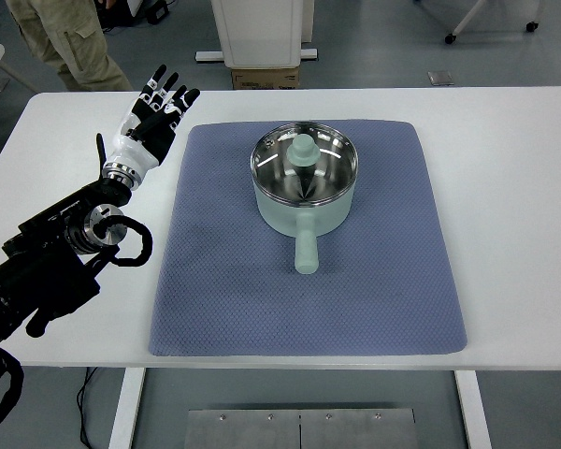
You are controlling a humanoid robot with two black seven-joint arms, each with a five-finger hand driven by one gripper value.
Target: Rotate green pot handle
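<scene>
Centre of frame, on blue mat (215, 299): green pot (305, 192), lid on w/ knob up, handle (305, 248) pointing straight toward frame bottom. Upper left: left hand (153, 117) raised over bare table (514, 168), fingers spread wide, holding nothing. Pot well apart from hand, to its right & slightly lower in frame. Right arm not in view. Step judged: reach not begun. To do well: bring hand across to handle end, wrap fingers round it, swing slowly so pot pivots on mat w/o sliding or tipping.
</scene>
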